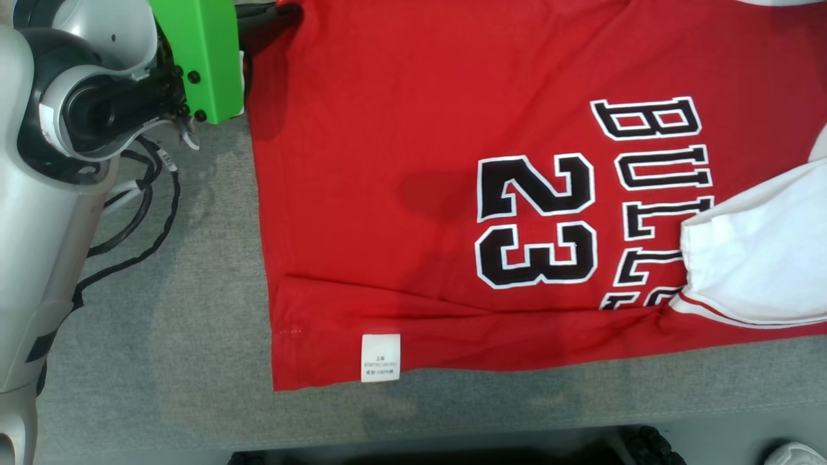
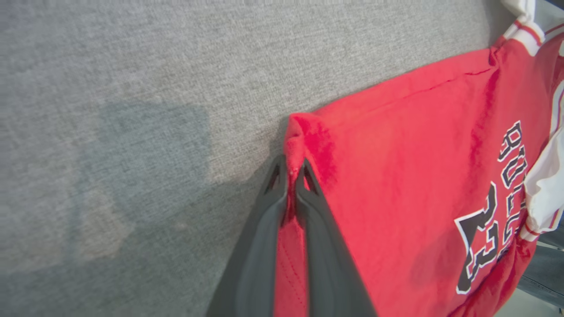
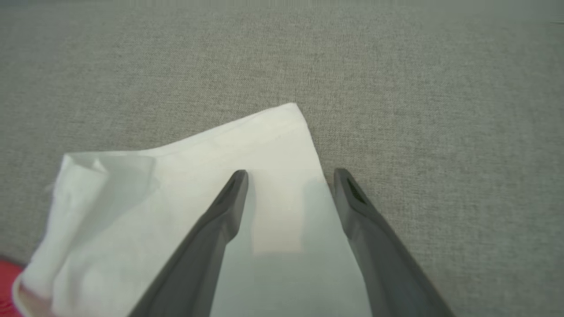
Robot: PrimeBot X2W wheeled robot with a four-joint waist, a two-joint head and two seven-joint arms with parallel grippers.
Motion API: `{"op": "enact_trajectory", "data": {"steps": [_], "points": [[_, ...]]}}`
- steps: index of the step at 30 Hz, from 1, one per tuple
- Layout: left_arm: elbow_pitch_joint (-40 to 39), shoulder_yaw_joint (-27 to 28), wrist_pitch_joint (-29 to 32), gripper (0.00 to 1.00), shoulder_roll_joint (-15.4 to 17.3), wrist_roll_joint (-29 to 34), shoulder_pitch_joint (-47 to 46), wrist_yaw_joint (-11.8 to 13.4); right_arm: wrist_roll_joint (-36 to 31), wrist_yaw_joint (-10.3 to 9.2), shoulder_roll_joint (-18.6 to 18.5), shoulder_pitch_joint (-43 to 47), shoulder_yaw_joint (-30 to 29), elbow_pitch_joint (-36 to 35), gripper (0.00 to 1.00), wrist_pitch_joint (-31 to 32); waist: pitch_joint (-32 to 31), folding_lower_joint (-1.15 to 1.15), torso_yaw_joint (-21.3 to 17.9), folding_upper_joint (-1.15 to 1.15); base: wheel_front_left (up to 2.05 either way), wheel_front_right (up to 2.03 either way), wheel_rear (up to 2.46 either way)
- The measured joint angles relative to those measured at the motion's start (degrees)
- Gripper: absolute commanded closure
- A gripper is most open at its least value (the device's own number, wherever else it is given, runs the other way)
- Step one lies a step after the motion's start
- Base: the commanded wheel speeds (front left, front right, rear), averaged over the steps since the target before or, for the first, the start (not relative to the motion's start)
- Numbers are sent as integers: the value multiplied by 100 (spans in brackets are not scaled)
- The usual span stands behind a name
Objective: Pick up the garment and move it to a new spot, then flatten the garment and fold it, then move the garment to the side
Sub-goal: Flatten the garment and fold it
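Note:
The garment (image 1: 400, 161) is a red jersey with black "BULLS 23" lettering and white sleeves, spread flat on the grey cloth surface. My left gripper (image 1: 271, 14) is at the garment's far left corner, and in the left wrist view that gripper (image 2: 291, 169) is shut on the bunched red hem corner (image 2: 304, 132). In the right wrist view my right gripper (image 3: 291, 176) stands open just over a white sleeve (image 3: 176, 198), with one fingertip above the cloth and the other at the sleeve's edge. Another white sleeve (image 1: 756, 258) lies folded across the lettering.
Grey cloth table (image 1: 161, 323) runs bare along the left and the near side. Black cables (image 1: 148, 219) hang beside my left forearm, and a green bracket (image 1: 207, 58) sits on that wrist. Past the table's near edge are a white shoe (image 1: 795, 454) and a dark object (image 1: 652, 445).

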Motion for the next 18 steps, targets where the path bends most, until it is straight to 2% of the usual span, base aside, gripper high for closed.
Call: {"op": "enact_trajectory", "data": {"steps": [5, 14, 17, 18], "points": [[-71, -65, -7, 100, -73, 0, -40, -66, -8, -7, -4, -198, -69, 132, 2, -10, 73, 0, 191, 0, 0, 0, 0], [-90, -57, -110, 100, -68, 0, -44, -125, -16, -7, 38, -379, -105, 367, 5, -110, 195, 0, 307, 0, 0, 0, 0], [-86, -57, -125, 100, -62, 0, -44, -133, -16, -7, 40, -384, -114, 431, 14, -138, 196, 0, 310, 0, 0, 0, 0], [-82, -57, -125, 100, -60, 0, -44, -133, -16, -7, 40, -385, -120, 457, 23, -154, 196, 0, 310, 0, 0, 0, 0]]}}
